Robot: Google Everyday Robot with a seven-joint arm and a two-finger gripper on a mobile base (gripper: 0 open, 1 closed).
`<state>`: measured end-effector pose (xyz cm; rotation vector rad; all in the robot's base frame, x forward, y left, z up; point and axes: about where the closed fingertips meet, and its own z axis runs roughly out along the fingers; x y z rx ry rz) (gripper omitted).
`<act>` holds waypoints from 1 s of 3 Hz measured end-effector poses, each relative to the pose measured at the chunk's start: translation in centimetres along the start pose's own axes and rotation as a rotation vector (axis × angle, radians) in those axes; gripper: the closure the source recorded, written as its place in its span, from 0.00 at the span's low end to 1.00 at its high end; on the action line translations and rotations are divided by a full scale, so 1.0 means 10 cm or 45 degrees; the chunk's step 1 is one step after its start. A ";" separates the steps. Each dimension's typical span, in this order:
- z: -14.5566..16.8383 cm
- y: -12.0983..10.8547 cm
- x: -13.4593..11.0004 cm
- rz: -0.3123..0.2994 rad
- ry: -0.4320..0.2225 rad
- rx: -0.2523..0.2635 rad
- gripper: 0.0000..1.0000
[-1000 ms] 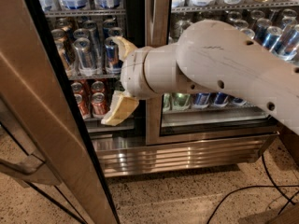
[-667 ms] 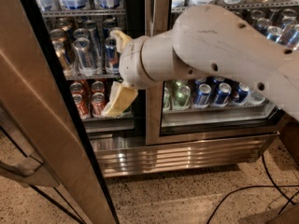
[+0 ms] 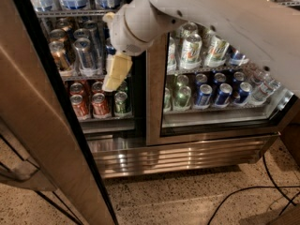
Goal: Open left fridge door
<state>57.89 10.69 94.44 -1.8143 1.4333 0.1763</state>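
The left fridge door (image 3: 42, 139) stands swung well out from the cabinet, a wide steel slab with a black inner rim filling the left of the view, its long axis upright and its free edge running down toward the floor (image 3: 187, 200) in the foreground. The gripper (image 3: 113, 81) hangs tip-down in the open left half of the fridge, just in front of the shelves of cans (image 3: 93, 104), at the end of the pale arm (image 3: 225, 18) that reaches in from the upper right. So the door lies to the gripper's left and nearer the onlooker, well apart from it, with nothing between them but open space; the gripper touches neither the door nor, as far as I can see, any can. Whether the gripper is open or closed I cannot tell from here, though nothing shows in its grasp. The right door (image 3: 211, 125) is shut, its glass facing the room, and a dark cable (image 3: 243, 191) trails over the floor below it. To my eye the opening is as good as done, and any further push would have to go leftward and outward against the door's inner face. Compared with a second ago, the gripper has moved deeper into the fridge at about the same height, and the arm now covers more of the upper right, while the door has not shifted.
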 end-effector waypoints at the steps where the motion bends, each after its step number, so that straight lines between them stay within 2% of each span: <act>1: 0.39 0.06 -0.03 -0.024 -0.037 -0.110 0.00; 2: 0.75 0.26 -0.12 -0.033 -0.141 -0.165 0.00; 3: 0.79 0.27 -0.15 -0.037 -0.154 -0.166 0.00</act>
